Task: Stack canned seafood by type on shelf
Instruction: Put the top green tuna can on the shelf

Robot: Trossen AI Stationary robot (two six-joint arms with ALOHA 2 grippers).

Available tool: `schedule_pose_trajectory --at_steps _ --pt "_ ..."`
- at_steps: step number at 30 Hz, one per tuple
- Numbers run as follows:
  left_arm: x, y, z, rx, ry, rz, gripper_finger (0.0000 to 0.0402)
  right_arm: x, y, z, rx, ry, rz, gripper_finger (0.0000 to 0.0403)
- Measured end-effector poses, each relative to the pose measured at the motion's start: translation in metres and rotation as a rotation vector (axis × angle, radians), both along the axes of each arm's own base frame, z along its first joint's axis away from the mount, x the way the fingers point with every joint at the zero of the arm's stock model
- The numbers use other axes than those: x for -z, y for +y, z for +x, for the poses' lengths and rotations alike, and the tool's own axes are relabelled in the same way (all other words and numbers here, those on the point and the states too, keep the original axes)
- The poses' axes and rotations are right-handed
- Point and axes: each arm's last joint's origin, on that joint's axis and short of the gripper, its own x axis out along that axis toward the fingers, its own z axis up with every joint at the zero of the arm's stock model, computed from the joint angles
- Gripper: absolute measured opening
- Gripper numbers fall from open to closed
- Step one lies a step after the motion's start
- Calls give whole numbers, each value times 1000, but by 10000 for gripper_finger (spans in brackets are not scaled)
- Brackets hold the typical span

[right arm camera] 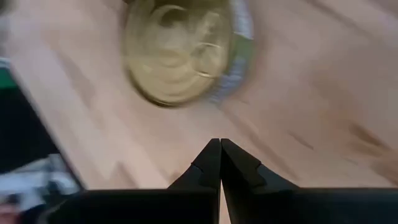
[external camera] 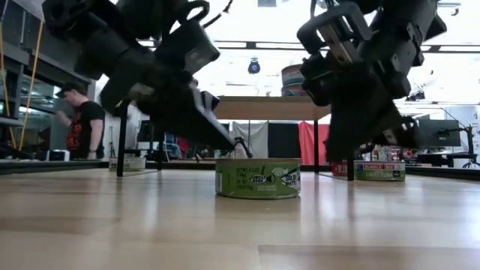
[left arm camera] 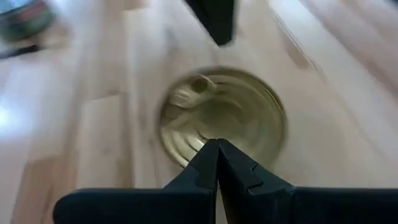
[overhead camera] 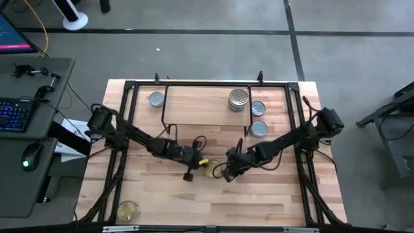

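Observation:
A gold-topped tin with a green label [external camera: 257, 178] sits flat on the table [overhead camera: 259, 194] between my two grippers, in front of the shelf [overhead camera: 200, 107]. My left gripper [left arm camera: 217, 144] is shut, its tips over the near rim of the gold tin's top [left arm camera: 221, 118]. My right gripper [right arm camera: 219, 143] is also shut and stands short of the same tin [right arm camera: 177, 53], with bare wood between them. A stack of tins [overhead camera: 238, 99] stands on the shelf's right end. My left gripper's shut fingertips [left arm camera: 208, 155] slant down over the gold tin's top near its rim [left arm camera: 186, 152]. Whether they touch it, I cannot tell. The tin stays flat on the table.
A silver tin [overhead camera: 156, 99] lies left of the shelf and two silver tins [overhead camera: 258, 107] [overhead camera: 259, 128] lie right of it. Another gold tin [overhead camera: 127, 210] sits near the table's near left corner. A person [external camera: 84, 124] stands in the room beyond.

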Motion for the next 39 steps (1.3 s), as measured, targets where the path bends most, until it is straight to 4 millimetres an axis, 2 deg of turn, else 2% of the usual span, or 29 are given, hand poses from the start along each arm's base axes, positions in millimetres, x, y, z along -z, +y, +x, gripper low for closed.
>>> schedule_pose_trajectory --at_steps 4,10,14,20,31,39 --pt "3 -1 -1 112 -1 75 0 4 1 4 18 -70 37 0" --pt "3 3 0 92 1 77 0 3 2 5 63 -47 63 0" --pt "3 7 1 83 -8 124 0 15 2 5 97 7 63 0" --pt "3 11 2 78 -6 126 0 24 4 13 150 -32 81 0" --pt "8 11 2 96 25 149 0 21 4 16 183 -79 90 0" --pt "14 12 1 40 59 180 0 1 10 22 151 -239 131 0"
